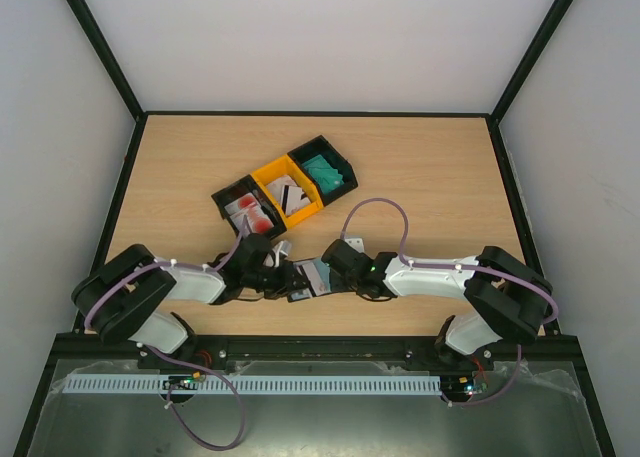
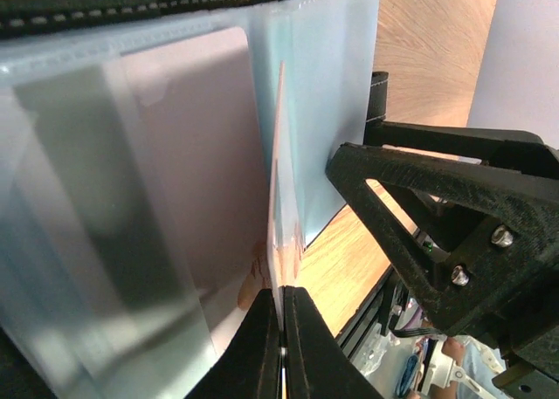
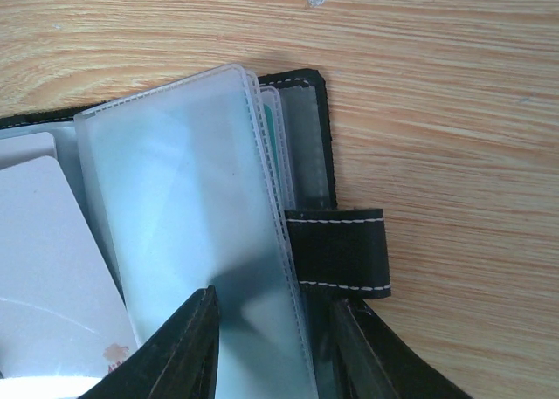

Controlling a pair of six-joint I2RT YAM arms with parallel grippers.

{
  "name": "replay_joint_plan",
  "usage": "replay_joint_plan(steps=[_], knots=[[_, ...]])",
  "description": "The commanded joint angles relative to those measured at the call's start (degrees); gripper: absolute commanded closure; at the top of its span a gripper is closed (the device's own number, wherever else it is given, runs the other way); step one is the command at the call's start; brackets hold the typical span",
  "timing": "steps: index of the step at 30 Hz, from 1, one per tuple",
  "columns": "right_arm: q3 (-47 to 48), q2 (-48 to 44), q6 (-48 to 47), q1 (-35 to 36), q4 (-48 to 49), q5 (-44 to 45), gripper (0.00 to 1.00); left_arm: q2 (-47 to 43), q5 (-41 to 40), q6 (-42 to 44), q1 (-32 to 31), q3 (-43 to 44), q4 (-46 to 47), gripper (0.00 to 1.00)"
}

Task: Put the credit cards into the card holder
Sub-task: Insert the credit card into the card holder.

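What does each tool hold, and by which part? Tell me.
Left tool pinches a credit card by its near edge. Right tool straddles clear sleeves of the card holder; a grip cannot be confirmed.

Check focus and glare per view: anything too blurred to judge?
Top external: even light, sharp, but the card holder is tiny and half hidden. Left wrist: clear sleeves soft, too near the lens. Right wrist: table grain crisp, sleeves hazy, bright glare on the card at lower left.

Wooden table (image 1: 430,167) on my bench, light grain, black rails (image 1: 320,114) at its edges. Just above frame centre, three bins touching in a diagonal row: black bin (image 1: 230,186) lower left, yellow bin (image 1: 270,167) middle, second black bin (image 1: 306,147) upper right. White walls (image 1: 320,37) around.
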Motion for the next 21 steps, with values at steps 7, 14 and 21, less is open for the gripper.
replay_joint_plan(steps=[7,14,21], knots=[[-2.6,4.2,0.9,-0.3,3.1,-3.2,0.66,0.1,-1.8,1.7,0.7,0.6,-1.3,0.98],[-2.6,4.4,0.8,-0.2,3.1,-3.3,0.67,1.5,-0.6,0.0,-0.6,0.1,1.5,0.98],[-2.6,4.2,1.0,-0.2,3.3,-3.4,0.67,3.3,0.0,-3.2,-1.9,-0.8,5.2,0.98]])
